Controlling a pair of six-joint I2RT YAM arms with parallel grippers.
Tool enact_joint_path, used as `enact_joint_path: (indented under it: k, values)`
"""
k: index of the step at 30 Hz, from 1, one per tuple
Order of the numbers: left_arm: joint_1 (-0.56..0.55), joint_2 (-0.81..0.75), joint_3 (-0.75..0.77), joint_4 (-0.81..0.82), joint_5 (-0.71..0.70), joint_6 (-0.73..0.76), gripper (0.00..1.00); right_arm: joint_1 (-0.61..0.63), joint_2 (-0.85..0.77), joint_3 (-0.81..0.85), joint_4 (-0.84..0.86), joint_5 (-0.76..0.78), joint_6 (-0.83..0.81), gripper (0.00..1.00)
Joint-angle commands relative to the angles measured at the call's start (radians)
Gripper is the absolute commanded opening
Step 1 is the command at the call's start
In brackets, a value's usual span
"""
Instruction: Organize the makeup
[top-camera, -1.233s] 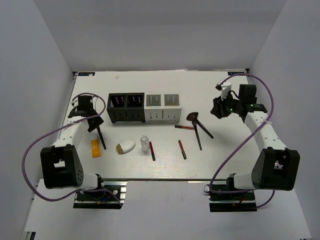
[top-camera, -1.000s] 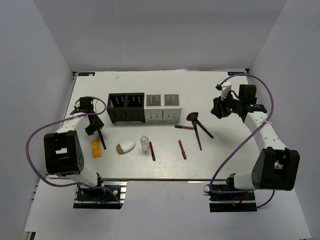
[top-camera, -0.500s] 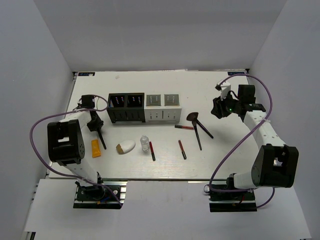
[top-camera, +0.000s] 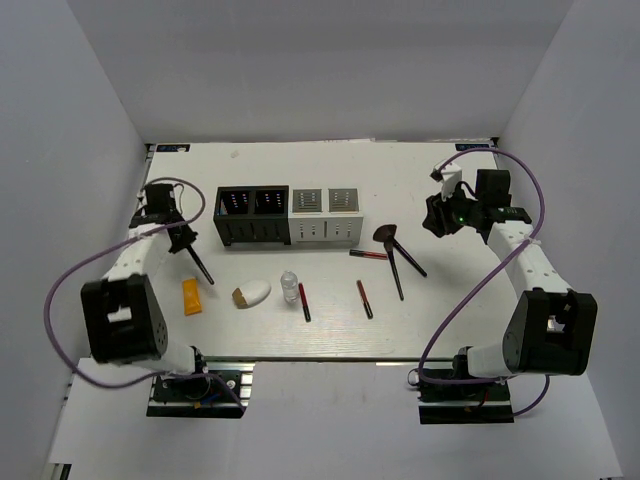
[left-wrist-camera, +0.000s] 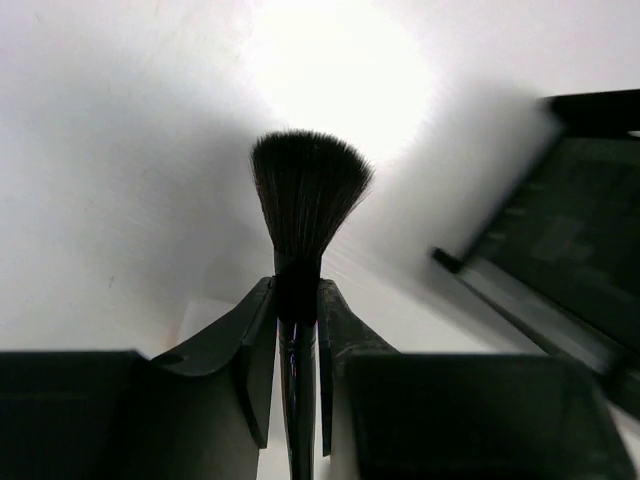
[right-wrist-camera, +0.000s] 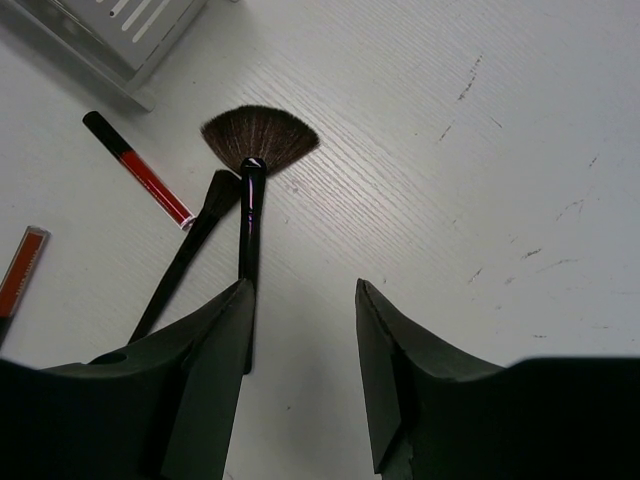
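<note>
Counting three brushes (top-camera: 396, 268), three sticks (top-camera: 303, 301), one sponge (top-camera: 254, 293), one bottle (top-camera: 289, 287), one tube (top-camera: 191, 296).

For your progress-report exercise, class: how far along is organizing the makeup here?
Done: nothing yet; no makeup shows in the black box or white box. In hand: the left hand is shut on a brush. Left: the tube, sponge, bottle, three red sticks and two brushes near the open right hand, all lying on the table.
</note>
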Motion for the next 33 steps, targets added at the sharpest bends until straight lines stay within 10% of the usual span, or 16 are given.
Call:
enact_joint_path:
  k: [1, 5, 11, 23, 33]
  values:
    - [-0.005, -0.214, 0.058, -0.031, 0.087, -0.029, 0.02, -0.004, -0.010, 0.021, -0.005, -0.006, -0.005, 0.51]
    - [-0.019, -0.374, 0.046, 0.052, 0.252, -0.027, 0.01, -0.004, -0.009, 0.022, -0.008, -0.011, -0.001, 0.46]
    - [-0.028, -0.391, 0.085, 0.322, 0.520, -0.016, 0.00, -0.001, 0.002, 0.035, -0.023, -0.033, -0.004, 0.03]
    - [-0.109, -0.284, -0.079, 1.052, 0.478, 0.097, 0.00, 0.000, -0.006, 0.052, -0.036, -0.048, -0.004, 0.02]
    - [-0.181, -0.193, -0.139, 1.142, 0.293, 0.255, 0.00, 0.000, 0.001, 0.056, -0.046, -0.034, -0.022, 0.03]
